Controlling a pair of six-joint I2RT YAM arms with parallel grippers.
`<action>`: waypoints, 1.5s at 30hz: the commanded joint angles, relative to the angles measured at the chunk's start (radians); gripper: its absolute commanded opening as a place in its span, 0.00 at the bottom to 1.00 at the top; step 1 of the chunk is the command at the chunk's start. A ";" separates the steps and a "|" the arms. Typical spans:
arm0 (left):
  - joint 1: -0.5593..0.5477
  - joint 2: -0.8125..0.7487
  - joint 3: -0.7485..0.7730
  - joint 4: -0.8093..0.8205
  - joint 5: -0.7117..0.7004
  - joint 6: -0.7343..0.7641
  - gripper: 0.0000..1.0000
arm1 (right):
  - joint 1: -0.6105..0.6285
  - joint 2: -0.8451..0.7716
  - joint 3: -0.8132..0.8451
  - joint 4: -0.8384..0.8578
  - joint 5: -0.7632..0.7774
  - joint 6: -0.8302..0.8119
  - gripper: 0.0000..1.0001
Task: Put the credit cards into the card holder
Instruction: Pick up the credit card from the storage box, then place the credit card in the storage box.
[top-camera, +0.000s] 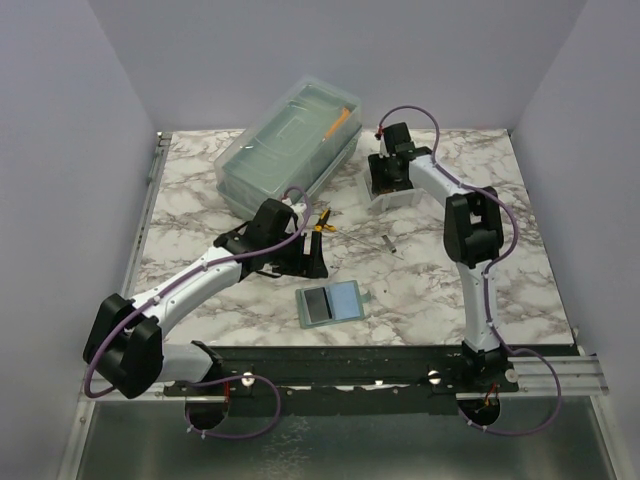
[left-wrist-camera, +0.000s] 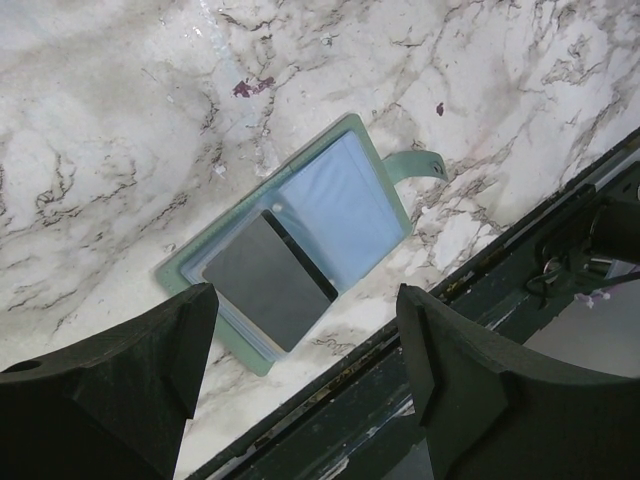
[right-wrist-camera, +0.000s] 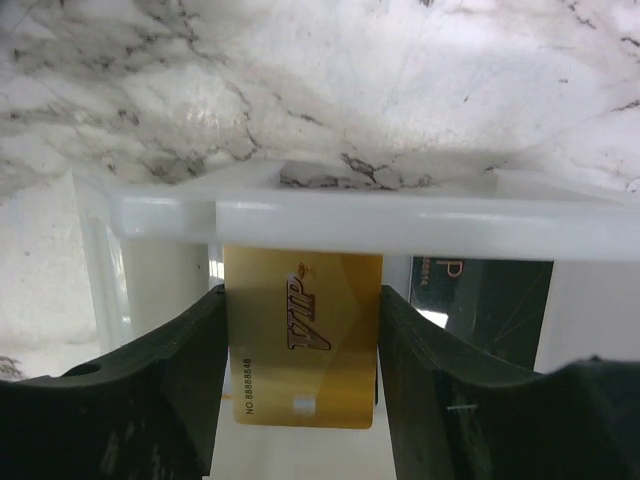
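A gold credit card (right-wrist-camera: 303, 335) marked VIP stands in the white tray (right-wrist-camera: 400, 215), and my right gripper (right-wrist-camera: 302, 300) is shut on it, one finger pressed on each long edge. A black credit card (right-wrist-camera: 495, 305) leans in the same tray to the right. From above, the right gripper (top-camera: 388, 180) reaches down into the tray (top-camera: 405, 198) at the back right. The grey-green card holder (top-camera: 330, 302) lies open near the front edge. A black card (left-wrist-camera: 268, 280) rests on its left panel (left-wrist-camera: 185, 268). My left gripper (left-wrist-camera: 305, 300) hovers open and empty above it.
A large translucent lidded box (top-camera: 290, 145) sits at the back left, with an orange pen inside. A yellow-handled tool (top-camera: 322, 222) lies beside the left wrist, and a small metal pin (top-camera: 388, 241) lies mid-table. The black front rail (left-wrist-camera: 480, 300) runs just beyond the holder.
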 joint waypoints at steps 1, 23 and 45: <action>-0.003 0.011 0.048 0.000 -0.015 -0.025 0.79 | -0.008 -0.114 -0.095 0.112 -0.024 -0.023 0.48; -0.006 0.321 0.455 0.189 0.059 -0.230 0.77 | -0.234 -0.330 -0.389 0.458 -0.594 0.351 0.25; 0.042 0.928 1.176 0.100 0.135 -0.170 0.71 | -0.297 -0.261 -0.388 0.657 -1.042 0.664 0.16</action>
